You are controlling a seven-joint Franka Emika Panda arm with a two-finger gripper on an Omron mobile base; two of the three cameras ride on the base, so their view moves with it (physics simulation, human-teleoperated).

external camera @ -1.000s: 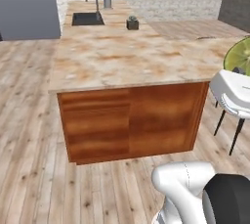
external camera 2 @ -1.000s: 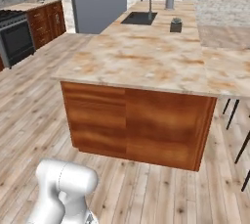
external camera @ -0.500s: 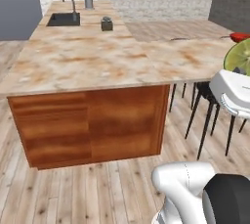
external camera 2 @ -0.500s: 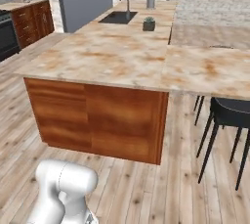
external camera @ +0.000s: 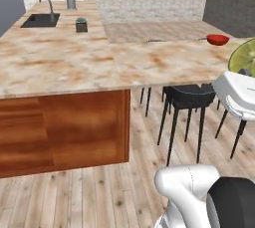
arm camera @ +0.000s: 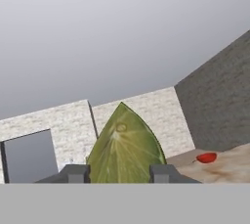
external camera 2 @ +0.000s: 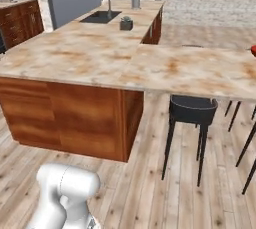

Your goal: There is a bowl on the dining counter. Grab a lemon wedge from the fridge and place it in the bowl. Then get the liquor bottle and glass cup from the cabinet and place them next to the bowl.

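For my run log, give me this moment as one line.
phase: carrying | gripper: shut on lemon wedge | red bowl: on dining counter, ahead | wedge not yet placed

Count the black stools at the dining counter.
At least 3: one black stool nearest under the dining counter overhang, others farther right, mostly cut off. More may be hidden.

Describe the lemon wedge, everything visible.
The lemon wedge is yellow-green with pale segment lines fanning from a core spot, pointed tip up in the hand view. It sits between the two dark fingers, which are shut on it, so it is held in the air. In the left base view it shows at the right edge above the white arm.
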